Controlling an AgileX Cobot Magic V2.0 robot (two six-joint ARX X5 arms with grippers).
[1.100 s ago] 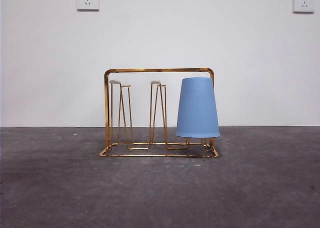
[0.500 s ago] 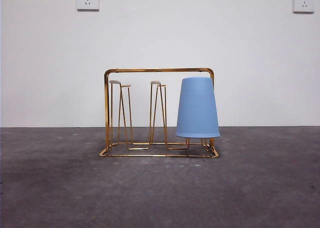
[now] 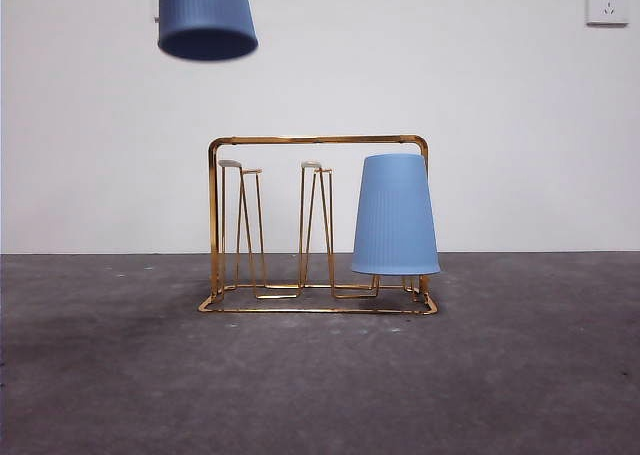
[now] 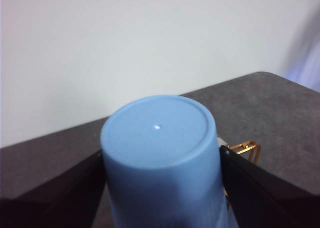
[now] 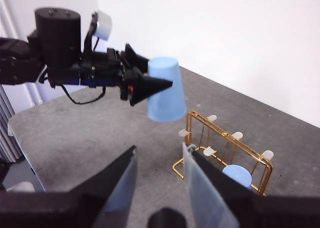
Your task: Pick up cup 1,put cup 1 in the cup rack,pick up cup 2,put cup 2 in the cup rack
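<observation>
Since half a second ago we see a second blue cup (image 3: pixel 207 15) drop into the front view at 11 o'clock, upside down, rim facing down, high above the table (image 3: pixel 320 375); before, that corner showed only a wall socket, now hidden behind it. Rack and racked cup have not shifted.

Largest first: we note the grey table, dark and mottled, and the white wall (image 3: pixel 500 95) behind with one socket (image 3: pixel 607 2) at 1 o'clock.

Next, the cup rack (image 3: pixel 318 140), gold wire, stands mid-table at centre of the front view. Two empty peg pairs sit at its 9 o'clock side and middle.

We see the first blue cup (image 3: pixel 395 215) inverted over the pegs at the rack's 3 o'clock end, rim just above the base wire.

The left gripper (image 4: pixel 162 188) holds the airborne cup: black jaws press on both sides of its wall, closed base facing the wrist camera. In the right wrist view that gripper (image 5: pixel 150 85) and cup (image 5: pixel 165 90) hang above and to one side of the rack (image 5: pixel 225 150), well apart from it.

The right gripper (image 5: pixel 160 173) waits, jaws spread apart, holding nothing.
</observation>
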